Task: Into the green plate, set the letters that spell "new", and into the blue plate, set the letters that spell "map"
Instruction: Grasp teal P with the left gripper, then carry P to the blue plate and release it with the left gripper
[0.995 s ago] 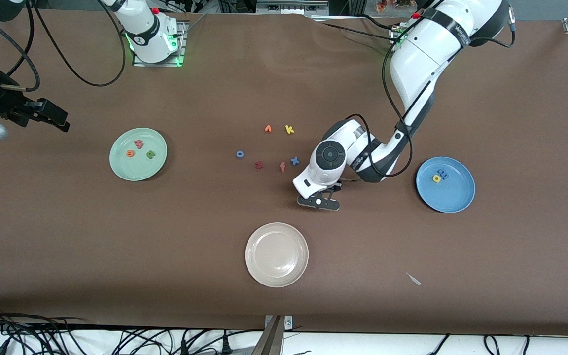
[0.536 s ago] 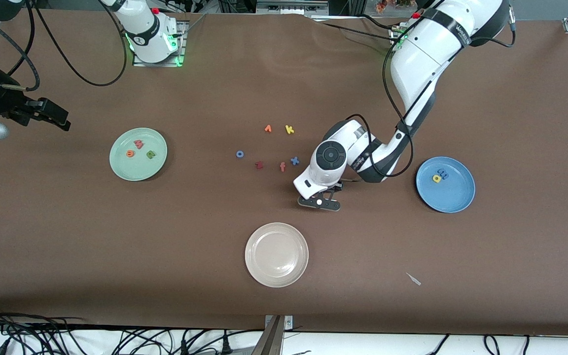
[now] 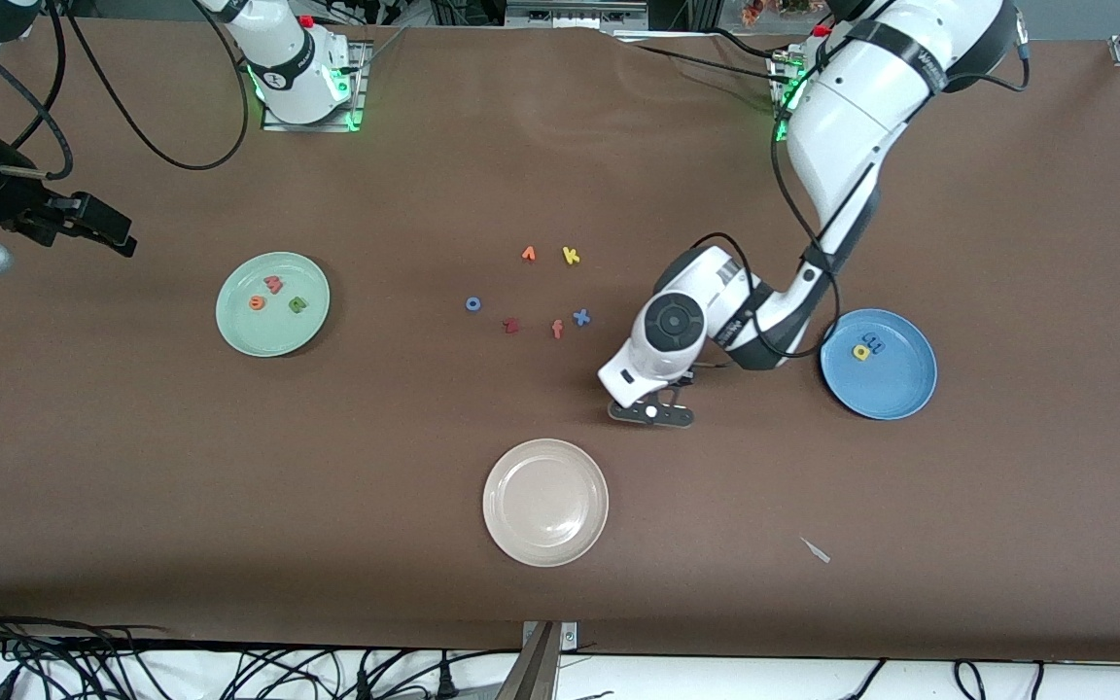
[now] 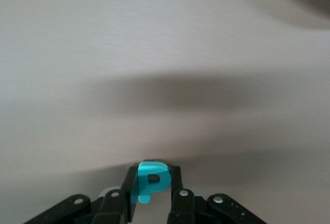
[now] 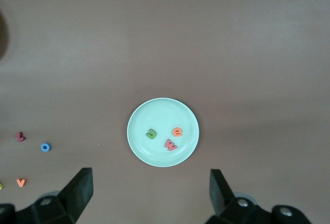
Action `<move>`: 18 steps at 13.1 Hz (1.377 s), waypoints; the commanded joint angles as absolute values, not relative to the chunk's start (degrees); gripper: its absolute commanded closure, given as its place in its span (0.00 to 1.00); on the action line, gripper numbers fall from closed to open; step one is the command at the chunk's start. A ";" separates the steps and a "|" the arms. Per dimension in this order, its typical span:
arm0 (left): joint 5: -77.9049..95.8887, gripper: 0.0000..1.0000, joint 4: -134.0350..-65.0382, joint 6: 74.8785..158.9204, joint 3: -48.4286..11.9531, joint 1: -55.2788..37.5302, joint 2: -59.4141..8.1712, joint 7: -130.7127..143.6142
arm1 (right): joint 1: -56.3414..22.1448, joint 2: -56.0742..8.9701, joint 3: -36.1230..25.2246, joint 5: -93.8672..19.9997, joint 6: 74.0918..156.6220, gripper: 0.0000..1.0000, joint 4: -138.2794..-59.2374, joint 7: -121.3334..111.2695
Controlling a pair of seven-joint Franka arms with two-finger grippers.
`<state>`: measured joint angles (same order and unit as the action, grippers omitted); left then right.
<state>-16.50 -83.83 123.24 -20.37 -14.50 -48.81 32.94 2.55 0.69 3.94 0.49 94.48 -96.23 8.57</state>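
Left hand [image 4: 149, 203] gripping teal "p" [image 4: 149, 181] above table [image 3: 910, 506]; right hand [image 5: 149, 195] waiting over table edge, fingers spread wide.

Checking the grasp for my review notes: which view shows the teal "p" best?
The left wrist view: the teal "p" sits pinched in the shut left gripper. In the front view the wrist hides it; the right wrist view does not show it.

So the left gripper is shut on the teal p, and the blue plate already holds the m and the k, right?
Not quite. In the front view the blue plate holds the blue m and the yellow a, not the k. The left gripper is indeed shut on the teal p.
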 commanded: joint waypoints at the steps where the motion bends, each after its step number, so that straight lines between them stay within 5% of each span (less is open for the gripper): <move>1: -15.13 0.89 -84.81 114.82 -21.09 -10.21 -44.13 24.03 | 3.25 1.76 4.31 -0.62 94.13 0.00 -97.03 7.73; 5: -15.03 0.92 -88.40 104.51 -21.09 -1.96 -37.99 4.98 | 3.25 1.67 4.31 -0.62 94.22 0.00 -96.94 7.73; 12: -15.03 0.94 -101.41 105.12 -20.92 11.94 -28.84 -16.69 | 3.25 1.67 4.31 -0.62 94.13 0.00 -97.03 7.73; 18: -15.47 0.90 -116.53 124.61 -20.83 17.58 -23.55 -17.58 | 3.25 1.76 4.31 -0.62 94.04 0.00 -97.03 7.73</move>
<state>-15.62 -111.18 120.25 -20.49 16.27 -26.47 -16.33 2.58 0.69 3.96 0.44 94.44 -96.25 8.57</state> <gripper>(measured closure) 0.714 0.000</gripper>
